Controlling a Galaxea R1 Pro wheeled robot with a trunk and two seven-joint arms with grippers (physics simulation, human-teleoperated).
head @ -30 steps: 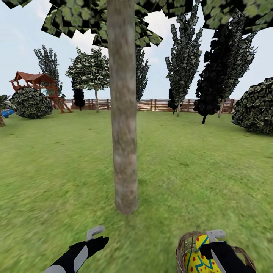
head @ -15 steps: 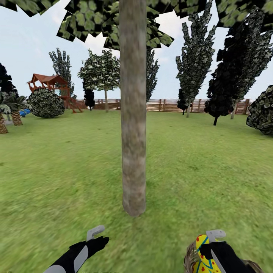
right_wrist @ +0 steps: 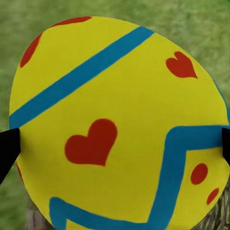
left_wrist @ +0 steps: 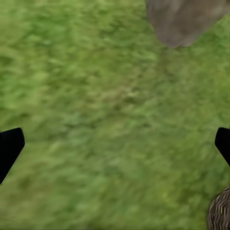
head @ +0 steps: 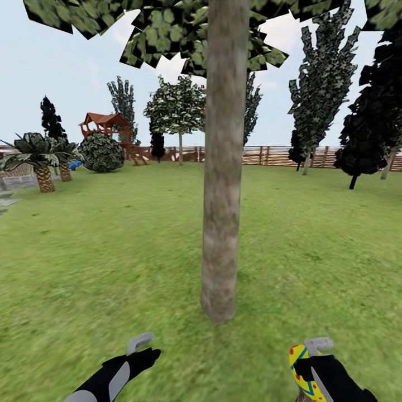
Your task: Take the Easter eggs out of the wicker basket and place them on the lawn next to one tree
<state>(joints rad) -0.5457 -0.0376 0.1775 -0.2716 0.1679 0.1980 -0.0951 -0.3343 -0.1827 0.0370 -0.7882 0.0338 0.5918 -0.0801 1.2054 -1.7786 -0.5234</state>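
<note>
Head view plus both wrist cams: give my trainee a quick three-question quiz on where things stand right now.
1. True or false: the right gripper holds an Easter egg.
2. What stands directly ahead of the robot on the lawn? A) the tree B) a palm C) a fence post
3. Fill in: the left gripper is ____, with only grass between its fingertips.

Key: 1 true; 2 A; 3 open.

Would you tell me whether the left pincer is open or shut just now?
Open: the left pincer has its black fingertips far apart, with bare lawn between them.
</note>
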